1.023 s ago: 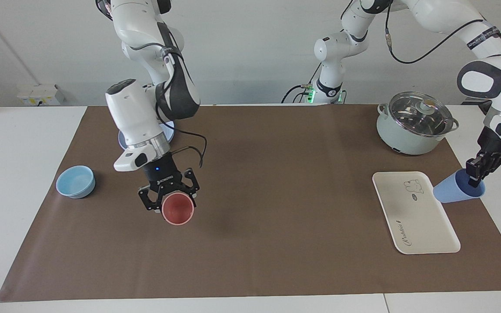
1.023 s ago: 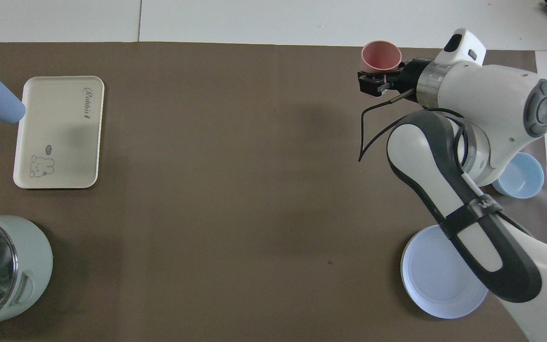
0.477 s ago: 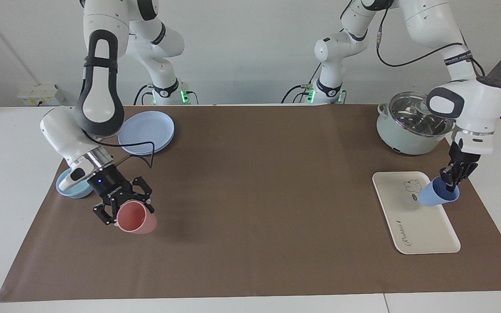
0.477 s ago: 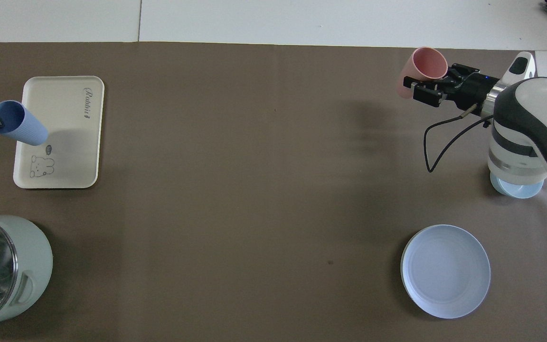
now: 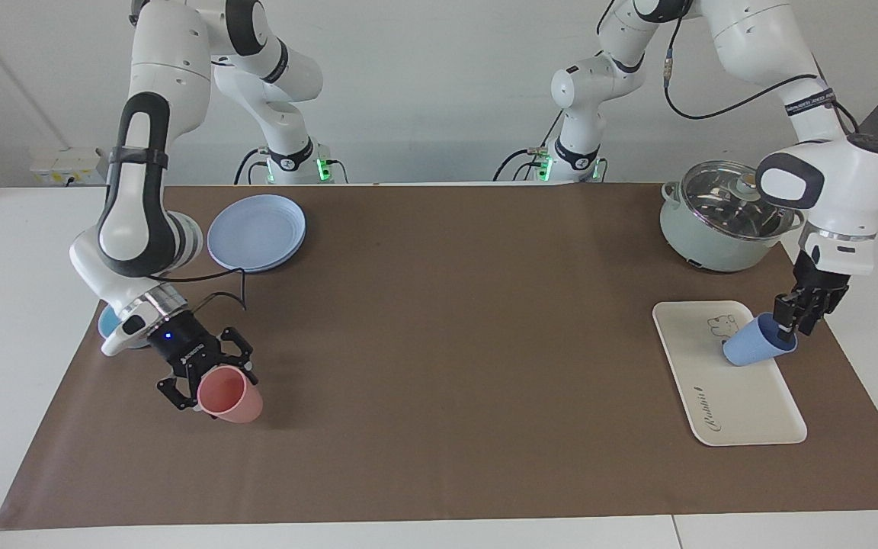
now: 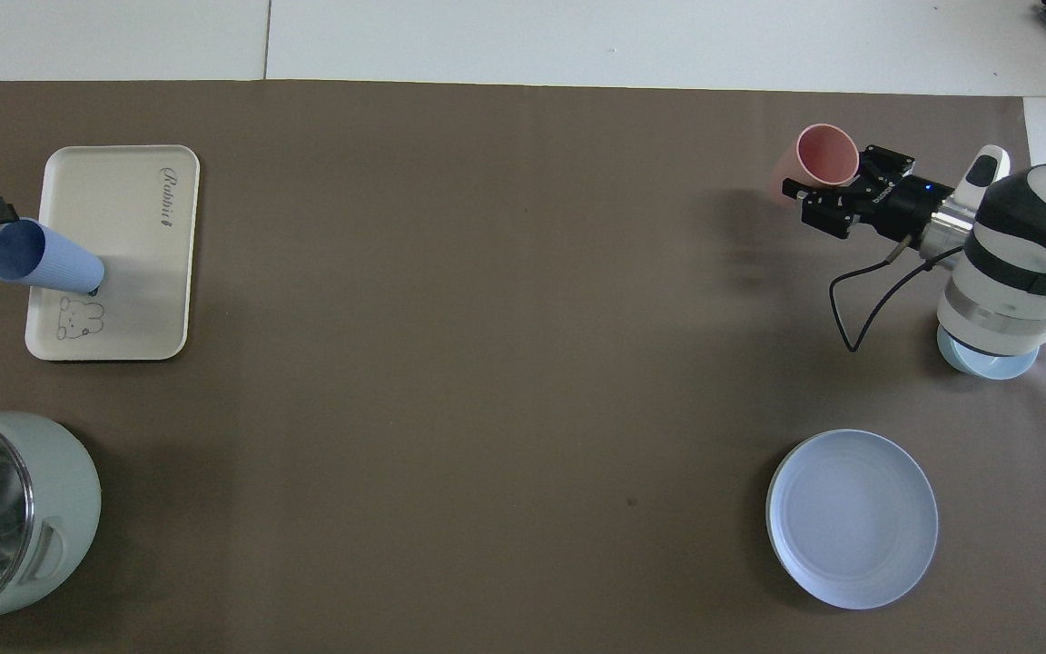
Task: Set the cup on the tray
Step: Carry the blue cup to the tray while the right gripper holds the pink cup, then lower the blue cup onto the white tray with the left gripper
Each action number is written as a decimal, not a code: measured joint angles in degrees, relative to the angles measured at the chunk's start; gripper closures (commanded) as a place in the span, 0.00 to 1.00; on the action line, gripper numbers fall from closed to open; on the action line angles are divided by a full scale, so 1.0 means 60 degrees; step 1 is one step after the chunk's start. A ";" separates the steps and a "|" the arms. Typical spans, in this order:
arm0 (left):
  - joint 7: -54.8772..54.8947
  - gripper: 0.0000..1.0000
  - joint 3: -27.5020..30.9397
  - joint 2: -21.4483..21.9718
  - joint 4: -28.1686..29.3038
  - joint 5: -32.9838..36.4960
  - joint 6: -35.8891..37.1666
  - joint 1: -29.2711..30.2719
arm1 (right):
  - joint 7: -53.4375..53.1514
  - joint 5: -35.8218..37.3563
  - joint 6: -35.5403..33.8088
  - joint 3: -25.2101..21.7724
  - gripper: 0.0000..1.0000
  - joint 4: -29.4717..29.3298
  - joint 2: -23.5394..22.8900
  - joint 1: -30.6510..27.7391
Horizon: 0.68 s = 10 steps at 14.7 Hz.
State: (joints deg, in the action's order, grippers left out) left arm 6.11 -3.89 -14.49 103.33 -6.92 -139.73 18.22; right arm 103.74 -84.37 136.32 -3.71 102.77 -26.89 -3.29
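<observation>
Cup (image 5: 757, 348) tilted over tray (image 5: 744, 412), left gripper (image 5: 796, 319) letting go of its rim; overhead hides contact.

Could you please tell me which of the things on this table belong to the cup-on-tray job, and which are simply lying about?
Job:
- periwinkle-blue plastic tumbler, tilted, being released by left gripper
- cream rectangular plastic tray

Lying about:
- pink cup in right gripper
- round blue plate
- pale-green lidded pot
- light-blue bowl

Bright, even light; soft shadows.
</observation>
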 measured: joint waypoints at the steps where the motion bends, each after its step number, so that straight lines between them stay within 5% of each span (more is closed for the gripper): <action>1: 0.0000 0.00 -0.0010 -0.0057 -0.0569 0.0000 0.0689 -0.0003 | 0.0185 -0.0018 0.0000 0.0002 1.00 0.0012 -0.0037 -0.0026; 5: 0.0012 0.00 -0.0034 -0.0133 -0.2464 0.0156 0.3665 -0.0227 | 0.1465 -0.0868 -0.0088 0.0002 1.00 0.0289 -0.0151 -0.0137; 10: -0.1133 0.00 -0.0058 -0.0116 -0.4473 0.1487 0.7270 -0.2026 | 0.2408 -0.0995 -0.0100 0.0007 1.00 0.0591 -0.0244 -0.0156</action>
State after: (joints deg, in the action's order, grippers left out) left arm -0.68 -4.24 -15.18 76.49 2.00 -96.11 6.07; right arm 118.19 -90.34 135.72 -3.67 106.32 -28.35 -4.22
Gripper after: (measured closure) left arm 0.000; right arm 0.176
